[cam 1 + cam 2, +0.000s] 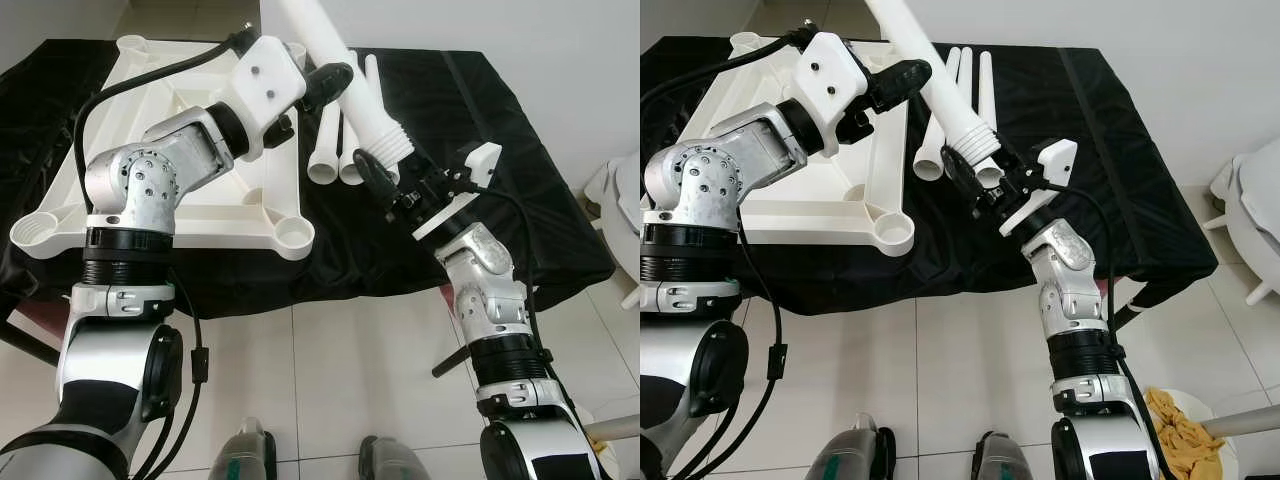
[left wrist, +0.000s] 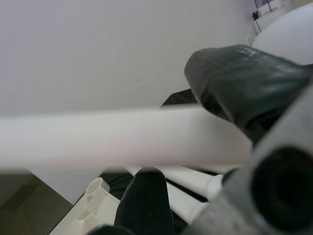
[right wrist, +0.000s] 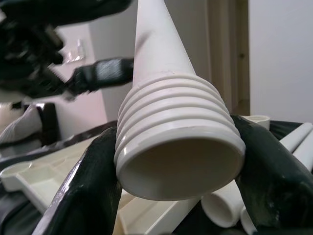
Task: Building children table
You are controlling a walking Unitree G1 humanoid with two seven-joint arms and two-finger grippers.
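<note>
— Nearest the black cloth (image 1: 520,150)?
— Two grey feet (image 1: 250,452) on pale floor tiles (image 1: 330,370), short of the cloth's front edge. Off the cloth's right front corner, a white bin (image 1: 1185,425) with yellow rags.

— On the cloth itself?
— Upturned white tabletop (image 1: 190,150), over the cloth's left half, round leg sockets at the corners, one socket (image 1: 293,233) close to the front edge.

— Right gripper?
— Right gripper (image 1: 385,170) above the cloth's middle, fingers clamped around the threaded end of a white table leg (image 1: 345,75). In the right wrist view, ribbed collar of that leg (image 3: 176,127) pinched between the two black fingers (image 3: 83,196), open end facing the camera.

— Left gripper?
— Left gripper (image 1: 325,85) higher, over the tabletop's right edge, fingers open beside the same leg's shaft. Leg slanting up and away from the cloth, lifted clear of it.

— Further back?
— Three spare legs (image 1: 960,100) flat on the cloth, side by side just right of the tabletop, partly behind the held leg. Beyond the cloth's far edge, a plain white wall (image 1: 480,25).
</note>
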